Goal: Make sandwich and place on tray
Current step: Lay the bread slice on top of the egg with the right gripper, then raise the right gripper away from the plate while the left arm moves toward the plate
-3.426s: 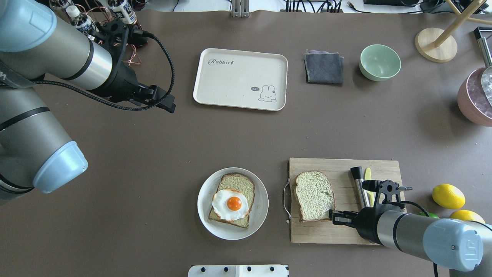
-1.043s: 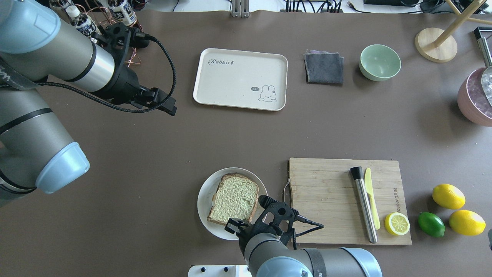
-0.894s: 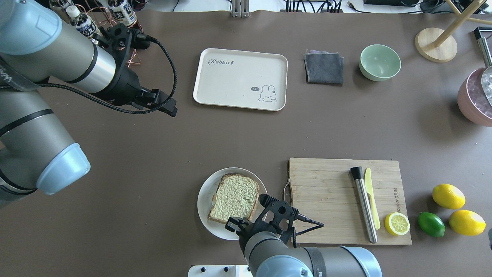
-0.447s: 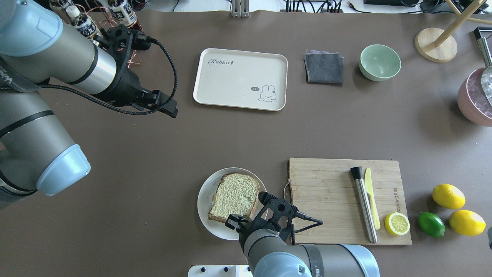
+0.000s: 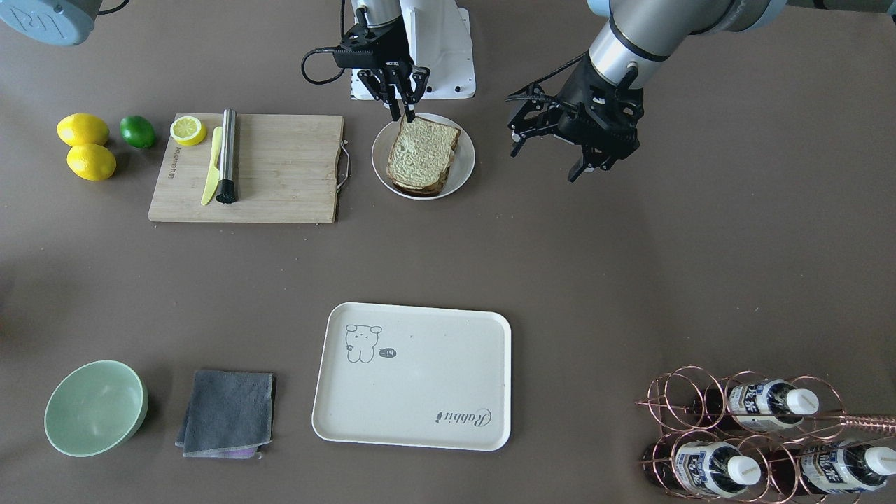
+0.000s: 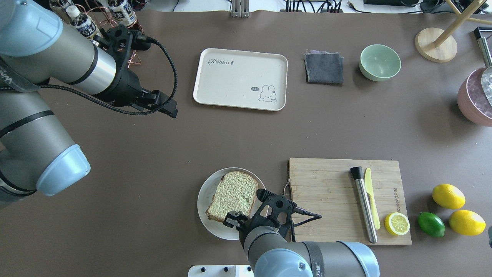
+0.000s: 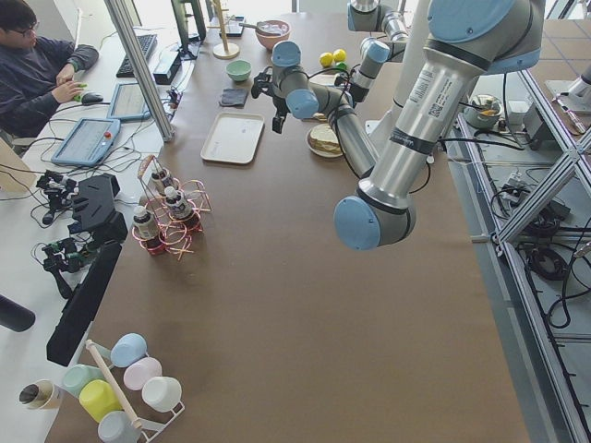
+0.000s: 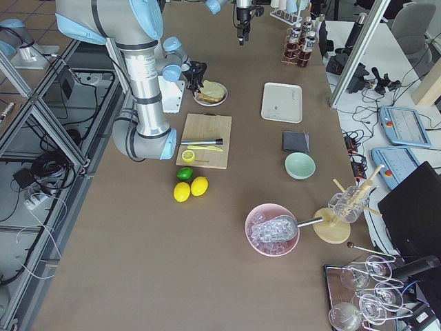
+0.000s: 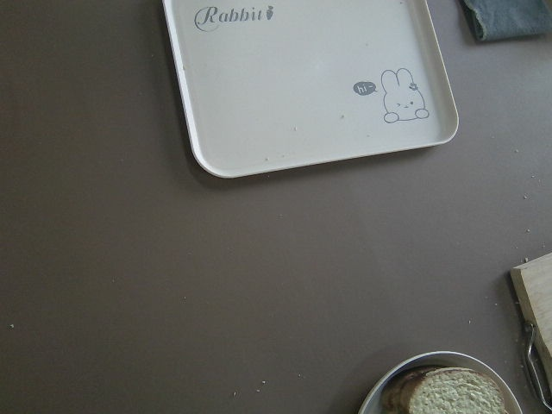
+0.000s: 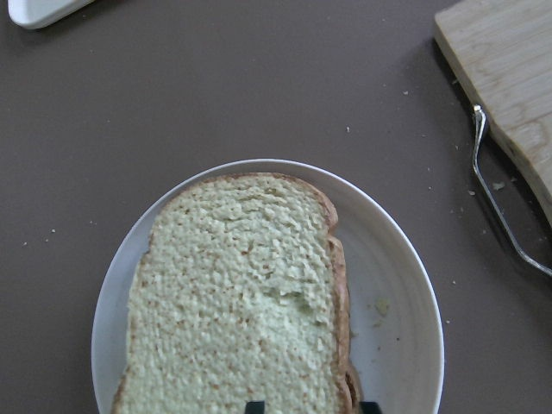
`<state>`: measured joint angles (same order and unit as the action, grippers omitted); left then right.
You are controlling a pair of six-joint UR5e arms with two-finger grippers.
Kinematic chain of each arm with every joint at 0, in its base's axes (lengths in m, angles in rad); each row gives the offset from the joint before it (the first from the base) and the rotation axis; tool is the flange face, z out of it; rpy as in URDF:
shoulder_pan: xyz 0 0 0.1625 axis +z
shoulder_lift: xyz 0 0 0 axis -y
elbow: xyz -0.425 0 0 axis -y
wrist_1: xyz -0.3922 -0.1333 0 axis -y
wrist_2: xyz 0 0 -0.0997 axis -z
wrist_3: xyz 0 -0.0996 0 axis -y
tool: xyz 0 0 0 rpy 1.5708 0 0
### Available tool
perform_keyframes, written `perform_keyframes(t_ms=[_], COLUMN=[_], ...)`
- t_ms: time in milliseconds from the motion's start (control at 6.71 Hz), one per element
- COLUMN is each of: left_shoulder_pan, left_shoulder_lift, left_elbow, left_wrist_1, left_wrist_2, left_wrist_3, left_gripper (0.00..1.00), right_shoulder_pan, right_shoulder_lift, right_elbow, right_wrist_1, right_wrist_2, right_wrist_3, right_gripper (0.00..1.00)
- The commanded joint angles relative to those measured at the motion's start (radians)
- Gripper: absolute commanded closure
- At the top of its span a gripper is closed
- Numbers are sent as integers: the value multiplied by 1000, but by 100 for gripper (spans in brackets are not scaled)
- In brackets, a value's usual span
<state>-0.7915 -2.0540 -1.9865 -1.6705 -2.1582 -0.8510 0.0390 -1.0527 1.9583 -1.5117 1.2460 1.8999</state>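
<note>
So, starting at the robot-side edge of the counter, about halfway along it: the sandwich (image 6: 233,196) is stacked up on the round white plate (image 6: 203,209), just beside the wooden cutting board (image 6: 326,192). You only really see the top slice and a bit of crust from the one under it; the filling is hidden.

The right gripper (image 5: 402,113) points down at the end of the sandwich nearest the robot, with its fingers apart and nothing pinched. I can't tell if the tips are touching the bread.

Further out toward the far-left corner, the left gripper (image 6: 169,107) hangs over bare counter. Its fingers are spread wide.

The tray (image 6: 230,84) sits near the middle of the far edge, with nothing on it, well apart from the plate.

My worry is that the stack is loose. A pinch at one end might catch only the top slice, or let the layers fan and slide apart on the long carry across. A low grab could also drag the plate along.
</note>
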Motion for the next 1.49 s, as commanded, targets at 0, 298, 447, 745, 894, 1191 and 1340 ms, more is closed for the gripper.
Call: perform_keyframes(t_ms=[0, 298, 447, 745, 894, 1191, 1340], left_shoulder_pan=[0, 24, 47, 77, 96, 138, 152], left_shoulder_lift=[0, 0, 0, 11, 15, 17, 17], left_elbow=[-1, 2, 3, 8, 14, 63, 90], left_wrist_1=[0, 0, -14, -31, -49, -104, -135], left_wrist_2=[0, 6, 11, 24, 32, 66, 73], left_wrist_3=[0, -28, -63, -92, -92, -97, -108], left_gripper=[2, 2, 2, 2, 2, 2, 2], right_shoulder_pan=[27, 186, 300, 476, 560, 777, 896], right_shoulder_lift=[-1, -13, -23, -113, -154, -258, -329], right_elbow=[22, 66, 83, 117, 120, 122, 120], right_wrist_1=[-4, -69, -118, -148, -151, -150, -150], right_wrist_2=[21, 236, 347, 511, 547, 747, 841], right_wrist_3=[-30, -77, -155, -336, -464, -783, -1009], right_gripper=[0, 0, 0, 0, 0, 0, 0])
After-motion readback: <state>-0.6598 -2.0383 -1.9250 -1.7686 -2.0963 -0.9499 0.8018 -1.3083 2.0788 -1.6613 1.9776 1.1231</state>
